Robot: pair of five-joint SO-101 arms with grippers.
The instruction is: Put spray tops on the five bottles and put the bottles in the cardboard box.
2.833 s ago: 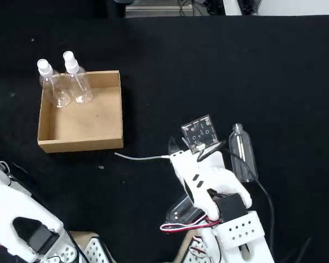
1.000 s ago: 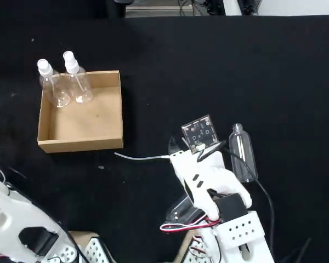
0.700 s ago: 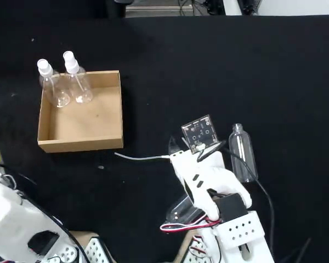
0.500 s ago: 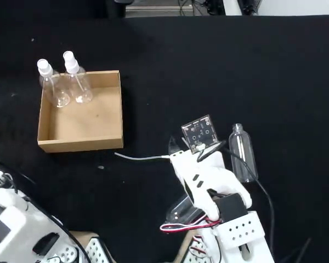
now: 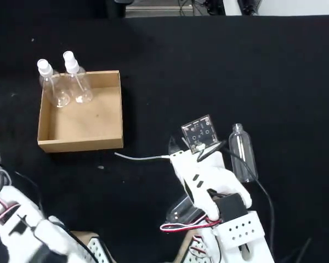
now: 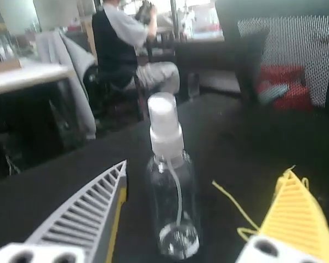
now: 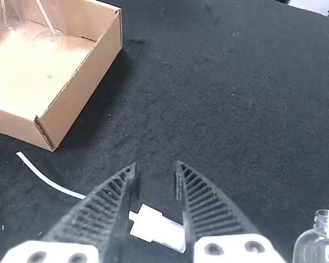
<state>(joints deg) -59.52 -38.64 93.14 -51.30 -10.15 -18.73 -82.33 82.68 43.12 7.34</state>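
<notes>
Well, the desk [image 5: 208,66] is black and looks soft and fuzzy, like cloth. A brown cardboard box [image 5: 79,144] with low walls and an open top sits on its left side. In the box's far left corner stand a first clear bottle [image 5: 54,93] and a second clear bottle [image 5: 79,90], side by side. Each is round and see-through and has a white spray top on it.

A bare bottle [image 5: 242,152] with no top lies on its side on the desk, just beside the right arm [image 5: 208,183]. That arm is white plastic, with red and white wires [image 5: 181,224] and a small dark square board [image 5: 199,133] on it.

A loose spray top [image 7: 156,229], white and blocky, lies flat on the desk. Its thin white tube [image 5: 137,158] points toward the box. The right jaws are dark with ridges. They are open a little, one on each side of the loose spray top. I cannot tell if they press on it.

The left jaws are spread wide, one white and ridged, one yellow. A capped bottle [image 6: 170,203] stands straight up between them and touches neither. A thin yellow string [image 6: 236,205] lies near the yellow one.
</notes>
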